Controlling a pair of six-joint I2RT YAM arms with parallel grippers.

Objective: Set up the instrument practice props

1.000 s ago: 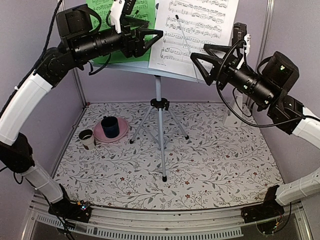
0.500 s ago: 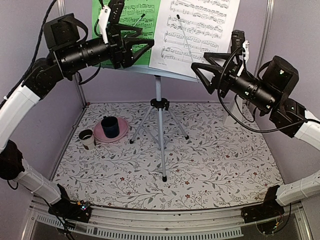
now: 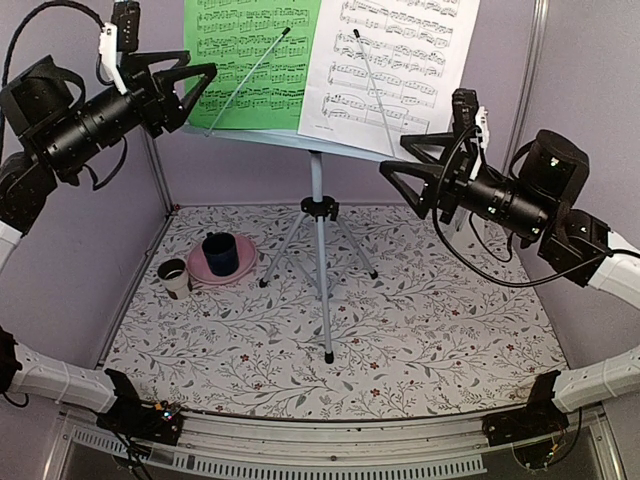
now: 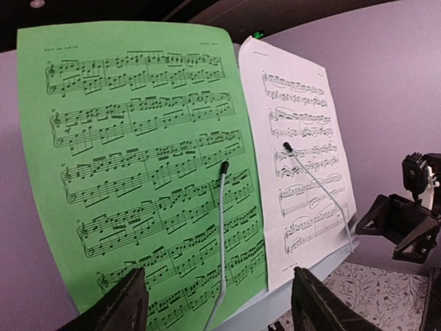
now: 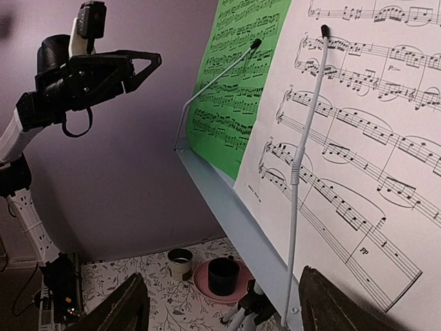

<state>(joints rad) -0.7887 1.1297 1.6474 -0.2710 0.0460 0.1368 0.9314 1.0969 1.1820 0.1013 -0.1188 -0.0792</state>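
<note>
Pale grey tripod music stand (image 3: pixel 317 180) upright on the floral-patterned table mat (image 3: pixel 420 320), three legs splayed, desk at the top of the top view. Green sheet of music (image 3: pixel 255 60) on the left half of the desk, white sheet of music (image 3: pixel 400 60) just beside it on the right, edges close together, both leaning back with lower edges on the desk's ledge. One thin grey wire arm slanting across each sheet, dark tip against the paper. Left gripper (image 3: pixel 200 95) raised high, just left of the green sheet and apart from it, jaws spread wide, nothing between them, pointing toward the sheets. Right gripper (image 3: pixel 393 156) near the lower right corner of the white sheet, clear of paper and ledge, jaws likewise wide apart, gripping nothing. Down on the mat, left of the tripod legs: dark blue cup (image 3: pixel 221 253) standing on a pink plate (image 3: pixel 200 272), small white cup (image 3: pixel 173 277) just beside the plate.
</note>
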